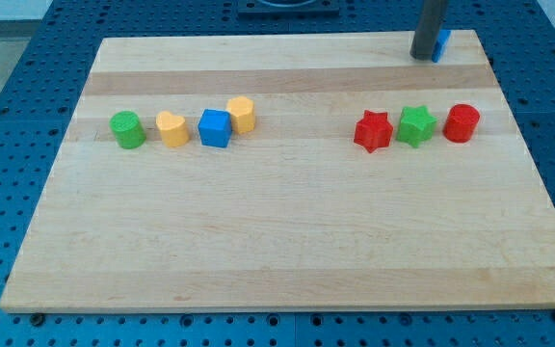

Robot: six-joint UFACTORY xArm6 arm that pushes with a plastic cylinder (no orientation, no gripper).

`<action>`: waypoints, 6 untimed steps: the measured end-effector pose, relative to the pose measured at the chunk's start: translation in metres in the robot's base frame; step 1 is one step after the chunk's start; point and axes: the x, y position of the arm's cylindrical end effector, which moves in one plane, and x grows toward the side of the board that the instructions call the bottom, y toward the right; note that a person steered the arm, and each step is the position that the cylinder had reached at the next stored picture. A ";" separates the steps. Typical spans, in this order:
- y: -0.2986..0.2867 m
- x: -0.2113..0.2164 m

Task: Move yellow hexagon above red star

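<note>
**Rod tip moving near the board's far edge; yellow hexagon not yet engaged**

My tip (422, 56) is a bare rod end with nothing to open or close; it grasps nothing and is moving at the view's top right, touching or just beside a small blue block (441, 44) that it partly hides, so that block's shape cannot be made out. The tip is well apart from every other block.

The yellow hexagon (242, 114) sits left of centre, at the right end of a row, touching or just beside the blue cube (216, 127). Further toward the view's left lie a yellow block (172, 127) of rounded, heart-like outline and a green cylinder (127, 129). The red star (373, 131) lies well apart toward the view's right, with a green star (416, 125) just beside it and a red cylinder (462, 123) beyond. All rest on the wooden board (277, 260).

Judged from this layout, the task has not begun. A sound approach would bring the tip round to the hexagon's left side, slightly below its centre, without brushing the blue cube, then push rightward and a little toward the view's top, in short corrected strokes. The stop point is the bare strip directly above the red star; pushing too low risks striking the star itself.
</note>
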 end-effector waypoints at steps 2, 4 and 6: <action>-0.089 0.035; -0.181 0.035; -0.259 0.047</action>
